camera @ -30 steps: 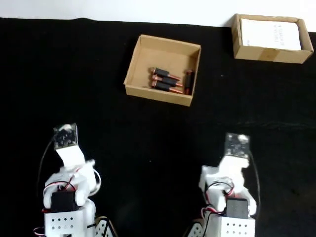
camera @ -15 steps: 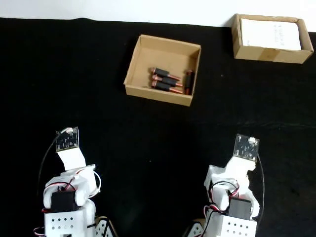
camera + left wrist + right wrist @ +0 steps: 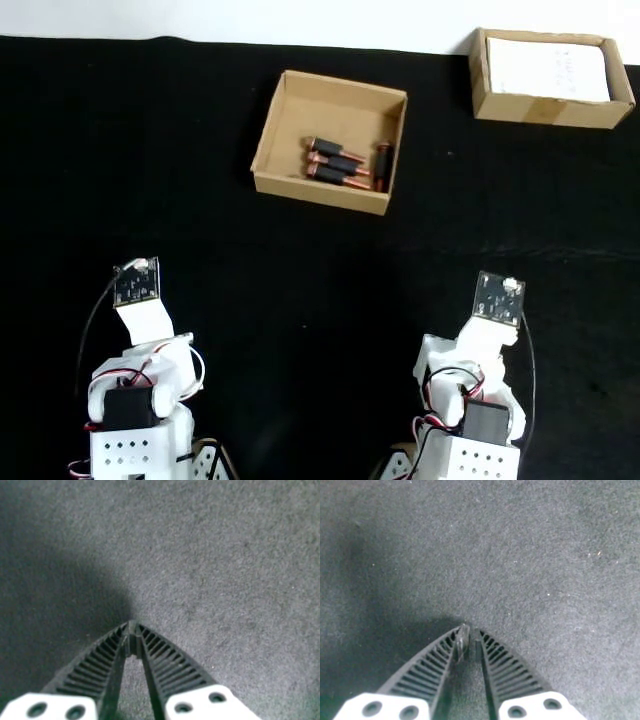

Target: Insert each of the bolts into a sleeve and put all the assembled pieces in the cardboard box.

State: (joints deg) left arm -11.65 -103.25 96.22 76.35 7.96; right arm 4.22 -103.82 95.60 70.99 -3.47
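The cardboard box (image 3: pixel 290 110) stands at the back middle of the black table. Inside it lie several assembled pieces (image 3: pixel 336 163), black sleeves with copper bolts; one more (image 3: pixel 382 165) lies along the box's right wall. Both arms are folded back at the table's front edge, the left arm (image 3: pixel 140 330) and the right arm (image 3: pixel 480 350), far from the box. My left gripper (image 3: pixel 131 628) is shut, its tips touching, with nothing held, just above bare cloth. My right gripper (image 3: pixel 470 631) is shut as well and holds nothing over the cloth.
A second cardboard box (image 3: pixel 540 108) with a white sheet (image 3: pixel 548 68) in it stands at the back right corner. Black cloth (image 3: pixel 320 280) covers the table between the arms and the boxes.
The left arm has drawn back slightly toward its base since a second ago; the right wrist shifted slightly right. Nothing has moved in the last half second.
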